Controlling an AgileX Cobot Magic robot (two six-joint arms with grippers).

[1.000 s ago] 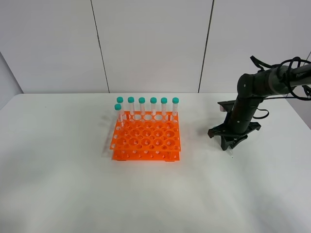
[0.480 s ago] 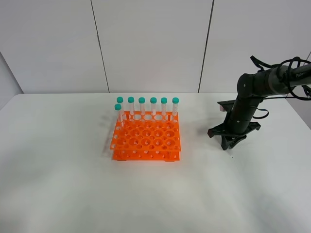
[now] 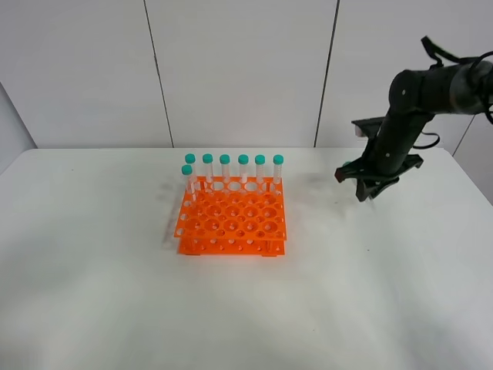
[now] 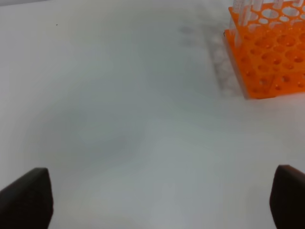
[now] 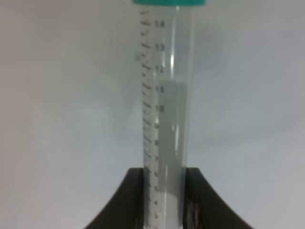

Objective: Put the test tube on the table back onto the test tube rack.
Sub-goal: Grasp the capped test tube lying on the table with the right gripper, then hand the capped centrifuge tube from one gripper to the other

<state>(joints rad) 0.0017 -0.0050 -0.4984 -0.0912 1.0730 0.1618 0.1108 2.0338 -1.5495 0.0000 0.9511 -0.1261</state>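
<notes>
Right gripper (image 5: 164,202): closed down to tube width, with its 2 fingers (image 5: 126,205) pinching 1 tube (image 5: 164,119) by the lower body. The tube runs straight out from between them, teal cap (image 5: 169,2) at the far end, and only the fingers touch it. So your task tube is in this gripper, not lying on the table (image 3: 347,308). In the high view you can barely make it out under the arm.

Left gripper (image 4: 157,200): spread wide, 2 dark fingertips (image 4: 26,200) at the edges of its view, bare table between them, holding nothing.

Counts:
- Tubes: 8 total. 1 is in the right gripper and 7 stand upright in the rack (image 3: 231,223).
- Racked tubes (image 3: 243,171): 6 stand in the back row. 1 more stands just in front of that row, at the end farthest from the right gripper.
- Caps: 8, all teal. The held one is cut off by the frame edge.
- Racks: 1, orange, two tiers. The rest of the holes you can see are open. I can't count them reliably.

Positions: the rack sits on the table well apart from the right gripper, off to its left in the high view. A corner of it shows ahead of the left gripper, also well apart.

Writing: there's a graduation scale down the held tube. You can read 14, 13, 12, 11 and 10 from the cap end, then 4 and 3 near the fingers. The digits between are blurred but mostly readable.
</notes>
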